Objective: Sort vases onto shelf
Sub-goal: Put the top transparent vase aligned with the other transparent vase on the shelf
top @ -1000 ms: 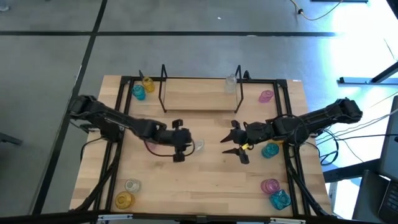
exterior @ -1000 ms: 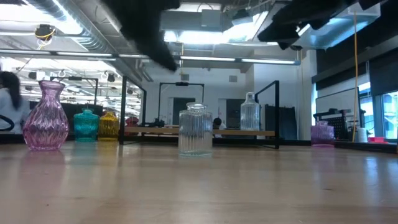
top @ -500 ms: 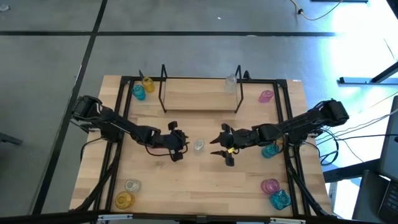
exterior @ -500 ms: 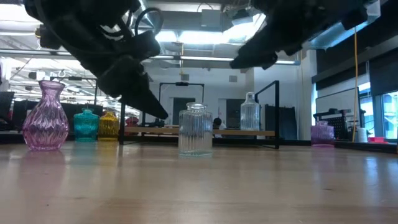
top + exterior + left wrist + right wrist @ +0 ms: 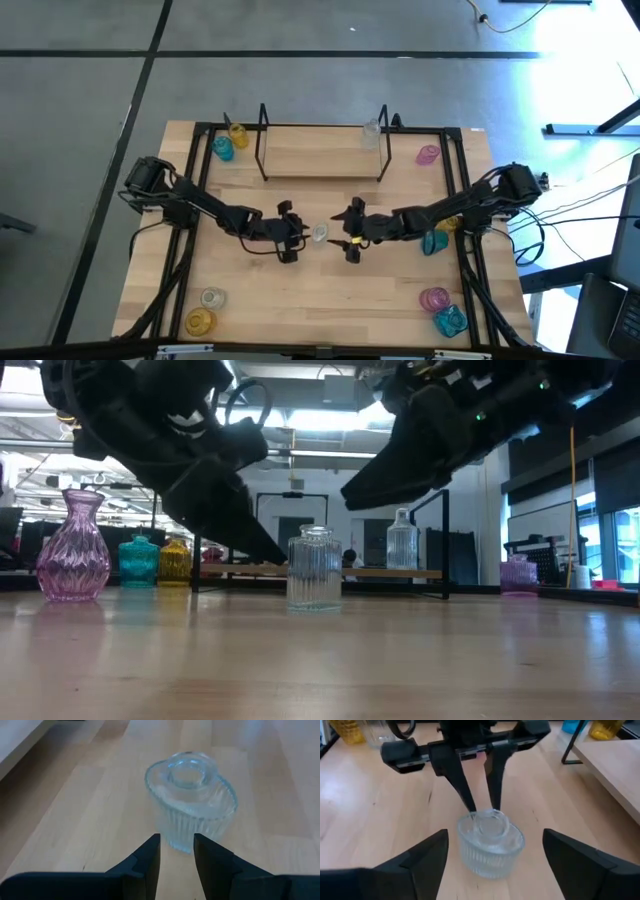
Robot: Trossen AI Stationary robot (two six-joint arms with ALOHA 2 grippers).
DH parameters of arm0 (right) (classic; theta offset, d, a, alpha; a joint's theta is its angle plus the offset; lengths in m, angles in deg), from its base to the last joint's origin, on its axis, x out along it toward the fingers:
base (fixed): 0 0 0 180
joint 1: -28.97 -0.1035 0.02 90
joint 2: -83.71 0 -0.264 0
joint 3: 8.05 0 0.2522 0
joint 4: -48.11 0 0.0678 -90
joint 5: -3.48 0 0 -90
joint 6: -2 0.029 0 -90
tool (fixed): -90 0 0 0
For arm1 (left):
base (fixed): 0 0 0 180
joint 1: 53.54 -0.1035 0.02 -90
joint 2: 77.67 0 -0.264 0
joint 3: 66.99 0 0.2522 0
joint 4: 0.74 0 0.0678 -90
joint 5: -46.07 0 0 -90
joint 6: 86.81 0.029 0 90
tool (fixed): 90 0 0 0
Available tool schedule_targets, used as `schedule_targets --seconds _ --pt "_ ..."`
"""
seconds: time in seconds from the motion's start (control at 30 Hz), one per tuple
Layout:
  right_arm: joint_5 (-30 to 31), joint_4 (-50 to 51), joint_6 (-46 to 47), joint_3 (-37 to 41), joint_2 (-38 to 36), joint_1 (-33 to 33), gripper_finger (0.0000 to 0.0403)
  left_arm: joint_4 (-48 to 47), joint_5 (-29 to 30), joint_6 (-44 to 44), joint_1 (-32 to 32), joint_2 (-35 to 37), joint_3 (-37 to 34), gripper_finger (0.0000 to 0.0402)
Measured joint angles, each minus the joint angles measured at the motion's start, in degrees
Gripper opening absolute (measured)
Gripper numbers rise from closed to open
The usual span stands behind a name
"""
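A clear ribbed glass vase (image 5: 319,233) stands upright on its base at the table's middle. My left gripper (image 5: 300,233) is at the vase's left side, narrowly open, with its tips (image 5: 176,842) right at the vase's wall (image 5: 192,805). My right gripper (image 5: 345,232) comes from the right, wide open, and its fingers (image 5: 495,834) point at the vase from above and to the right without touching it. The shelf (image 5: 320,155) lies at the far edge with another clear vase (image 5: 371,132) standing on its right end. My left gripper's fingertips (image 5: 278,558) slant down from the table's left to the clear vase's upper wall. I cannot tell whether they touch it. The vase stands upright on the table.
Yellow (image 5: 237,133) and teal (image 5: 222,148) vases stand far left, a pink one (image 5: 428,154) far right. A teal vase (image 5: 434,242) sits by my right arm. Pink (image 5: 434,298) and teal (image 5: 450,320) vases stand near right, clear (image 5: 212,298) and yellow (image 5: 200,322) ones near left.
My right gripper has moved toward the table's left and come down, so that its open fingers now point at the clear vase from above and to the right. My left gripper has come down beside the vase's left side. The vase has stayed where it was.
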Motion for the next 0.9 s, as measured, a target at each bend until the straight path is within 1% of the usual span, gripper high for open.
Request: schedule_targets --seconds 0.1,0.3,0.4,0.53,0.57,0.63,0.7,0.8,0.9 --pt "0.6 -0.62 0.02 -0.02 1.08 0.0 0.0304 0.55 -0.56 0.02 -0.03 0.0 0.0 0.011" --pt "2.1 -1.22 0.15 0.0 1.68 0.0 0.0283 3.83 -5.73 0.56 -0.01 -0.77 -0.04 0.011" --pt "2.91 -1.07 0.15 -0.11 1.42 0.0 0.0275 5.64 -6.14 0.66 -0.01 -2.05 0.05 0.011" --pt "2.89 1.41 -1.05 -1.94 1.37 0.0 0.0266 11.72 -7.9 1.03 -0.03 -4.47 0.02 0.011" --pt "1.93 2.52 -2.32 -2.8 1.37 0.0 0.0265 13.3 -8.73 1.26 -0.02 -5.22 0.02 0.011" --pt "-0.32 5.15 -4.43 -4.81 1.36 0.0 0.0265 16.01 -10.13 2.11 -0.01 -6.67 0.02 0.011" --pt "-2.15 9.61 -4.79 -7.24 1.35 0.0 0.0265 16.66 -10.5 2.8 -0.01 -7.19 0.02 0.011" --pt "-4.91 19.66 -4.76 -11.87 1.35 0.0 0.0264 15.58 -10.08 3.04 -0.01 -7.19 0.09 0.011" --pt "-8.51 32.2 -4.58 -17.56 1.35 0.0 0.0264 11.98 -10.45 3.08 -0.01 -6.19 0.02 0.011"
